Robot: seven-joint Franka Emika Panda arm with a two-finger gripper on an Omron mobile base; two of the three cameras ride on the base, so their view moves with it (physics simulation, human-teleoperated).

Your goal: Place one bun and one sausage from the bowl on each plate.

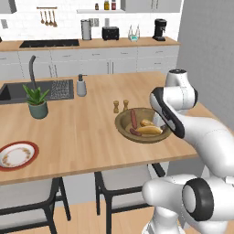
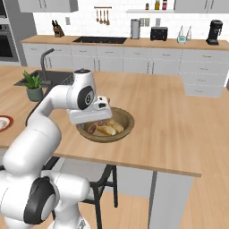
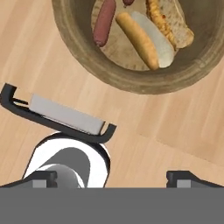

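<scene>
The hand was held spread and empty above the tabletop. The bowl lay at 12 o'clock, holding a soft, light bun, best pinched gently across its middle.

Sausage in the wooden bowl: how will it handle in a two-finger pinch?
The sausage looks smooth and round, so it may roll or slip between flat fingertips. It lies beside a bun on the bowl's sloped inside, so a nudge would probably slide it toward the middle.
</scene>
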